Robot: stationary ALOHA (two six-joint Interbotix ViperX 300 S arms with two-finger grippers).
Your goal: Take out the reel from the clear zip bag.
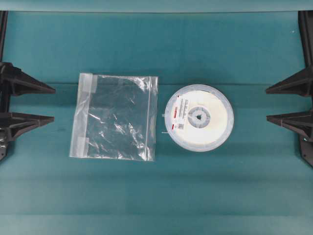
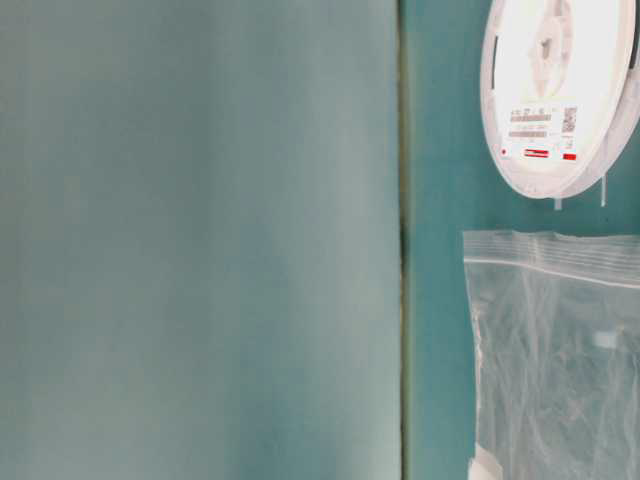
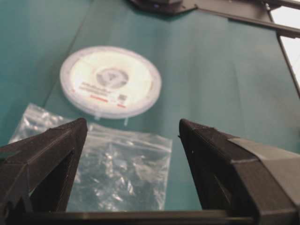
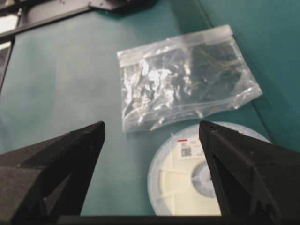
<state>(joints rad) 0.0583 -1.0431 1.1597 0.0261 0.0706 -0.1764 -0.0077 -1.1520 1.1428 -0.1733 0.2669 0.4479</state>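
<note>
A: Teal cloth covers the surface (image 1: 156, 205). From overhead, the flat round white reel with a translucent rim and a grey hub (image 1: 198, 117) lies on it, outside the crinkly transparent square zip bag (image 1: 117, 116) and just beside its right edge. The bag looks empty. So I judge the task is done.

B: And the pincers?

A: The left pincer (image 1: 48, 105) waits at the left border, spread wide and holding nothing. The right pincer (image 1: 274, 104) is the same at the right border. Both are well apart from the things.

B: What does the table-level view give?

A: Only the reel's label with red marks and a part of the bag, apart from each other by a narrow strip of cloth.

B: The left wrist view?

A: Its two black fingers (image 3: 51, 159) stand open; the bag is near, the reel is behind it.

B: The right wrist view?

A: Open fingers (image 4: 61, 164) again, with the reel close below and the bag behind.

B: How would these things handle?

A: I think the reel is stiff and light, with a smooth rim; the outer edge is the best place to take it. The bag is soft and slippery, so one should pinch a corner or the whitish zip strip.
</note>
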